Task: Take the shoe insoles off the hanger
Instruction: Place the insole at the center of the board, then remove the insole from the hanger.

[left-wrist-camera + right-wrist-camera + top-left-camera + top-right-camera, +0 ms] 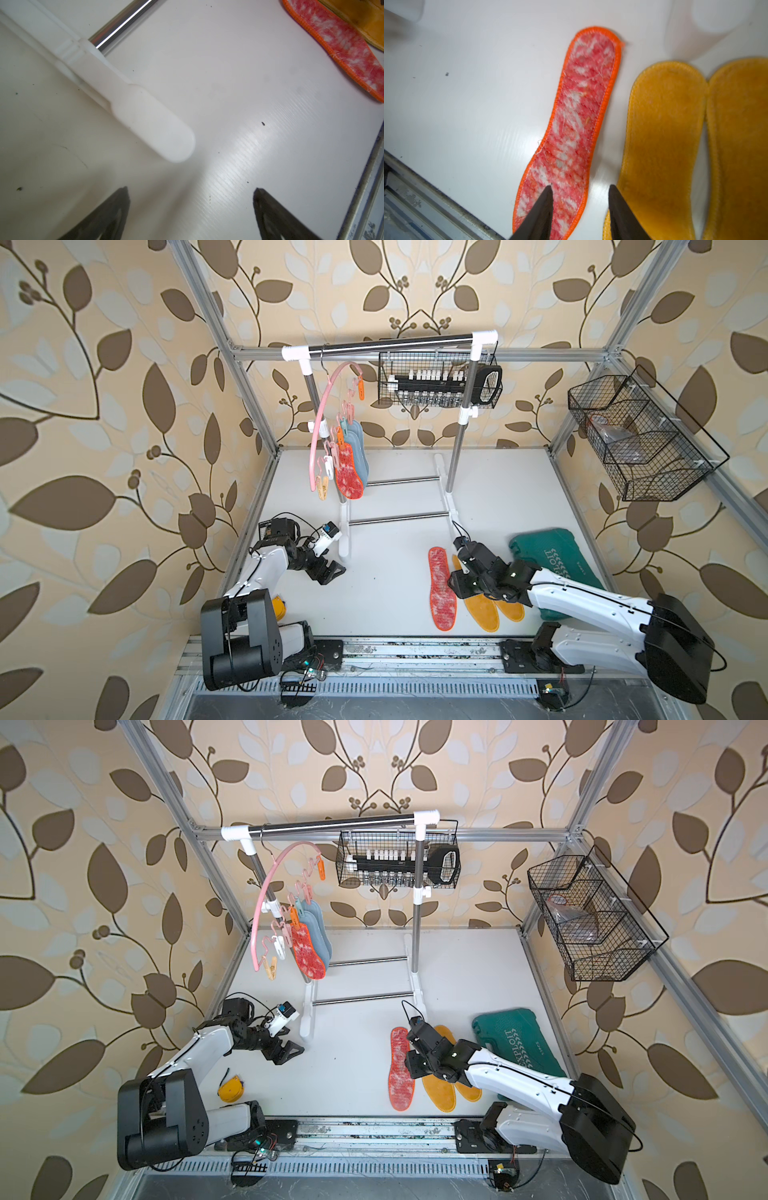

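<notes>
The pink hanger (319, 427) hangs from the rack's top bar. Clipped to it are one red-and-white insole (348, 475) and grey-blue insoles (360, 448) behind it. A second red-and-white insole (441, 589) (579, 116) lies flat on the table beside two orange-yellow insoles (482, 610) (664, 135). My right gripper (454, 585) (580, 186) hovers low over the lying red-and-white insole's edge, open, with nothing pinched. My left gripper (329, 570) (190, 188) is wide open and empty above bare table near the rack's foot (153, 124).
The steel rack (399, 344) stands at the back with a wire basket (440, 383) of bottles hung on the wall behind it. Another wire basket (636, 435) is on the right wall. A green case (552, 560) lies behind my right arm. A yellow tape measure (229, 1089) sits by the left arm's base.
</notes>
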Controlling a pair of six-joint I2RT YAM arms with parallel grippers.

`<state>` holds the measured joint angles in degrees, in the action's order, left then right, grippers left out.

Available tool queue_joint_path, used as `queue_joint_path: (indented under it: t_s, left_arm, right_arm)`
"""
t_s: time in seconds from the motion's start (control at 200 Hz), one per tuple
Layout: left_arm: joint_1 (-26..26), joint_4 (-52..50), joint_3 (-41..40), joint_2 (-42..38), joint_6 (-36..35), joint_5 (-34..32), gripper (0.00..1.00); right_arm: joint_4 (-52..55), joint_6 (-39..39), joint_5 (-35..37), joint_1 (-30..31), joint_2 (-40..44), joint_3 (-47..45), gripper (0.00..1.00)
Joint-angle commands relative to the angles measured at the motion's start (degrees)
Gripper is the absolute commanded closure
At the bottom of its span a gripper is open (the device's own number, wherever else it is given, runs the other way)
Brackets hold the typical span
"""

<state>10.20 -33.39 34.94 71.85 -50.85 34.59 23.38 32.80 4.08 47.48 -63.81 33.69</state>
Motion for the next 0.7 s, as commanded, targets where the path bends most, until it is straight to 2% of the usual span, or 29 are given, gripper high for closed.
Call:
queue_joint_path:
  t_s: [0.0, 0.045, 0.07, 0.095, 0.105, 0.115, 0.12, 0.135, 0.26, 0.565, 0.695]
  left_arm:
    - [0.6, -1.7, 1.1, -0.4, -0.8, 0.8, 0.04]
    - [0.6, -1.7, 1.1, -0.4, -0.8, 0.8, 0.04]
    - [0.6, -1.7, 1.1, -0.4, -0.8, 0.8, 0.04]
    - [0.6, -1.7, 1.1, -0.5, -0.8, 0.8, 0.04]
    - [0.6, -1.7, 1.1, -0.5, -0.8, 0.8, 0.04]
    - [0.6, -1.7, 1.1, -0.5, -0.8, 0.8, 0.04]
    - [0.6, -1.7, 1.1, -0.5, -0.8, 0.8, 0.04]
    - [0.6, -1.7, 1.0, -0.5, -0.8, 0.8, 0.04]
    - [0.7, -1.7, 1.0, -0.8, -0.8, 0.8, 0.04]
    - [1.0, -1.6, -0.1, -2.8, -1.4, 1.6, 0.04]
    - [1.1, -1.8, 0.0, -3.2, -1.3, 1.8, 0.03]
  right_arm:
    - [-3.7, -2.7, 5.0, -0.2, 4.7, -1.6, 0.50]
    - [-4.4, -3.4, 6.8, -0.2, 6.4, -1.9, 0.43]
    - [-4.8, -3.7, 7.8, -0.2, 7.4, -2.0, 0.31]
    - [-5.5, -3.9, 8.9, -0.2, 8.2, -2.3, 0.28]
    - [-6.0, -4.0, 9.2, -0.2, 8.5, -2.5, 0.22]
    - [-6.4, -4.1, 9.6, -0.2, 8.8, -2.6, 0.09]
    - [-6.7, -4.1, 9.7, -0.2, 8.9, -2.7, 0.06]
    - [-7.5, -4.3, 10.1, -0.2, 9.3, -2.9, 0.03]
    - [-12.6, -7.7, 12.8, -0.2, 10.3, -3.4, 0.02]
    - [-12.0, -19.9, 17.5, -0.2, 8.0, 0.2, 0.02]
    - [-15.5, -22.1, 20.8, -0.3, 7.2, -1.2, 0.02]
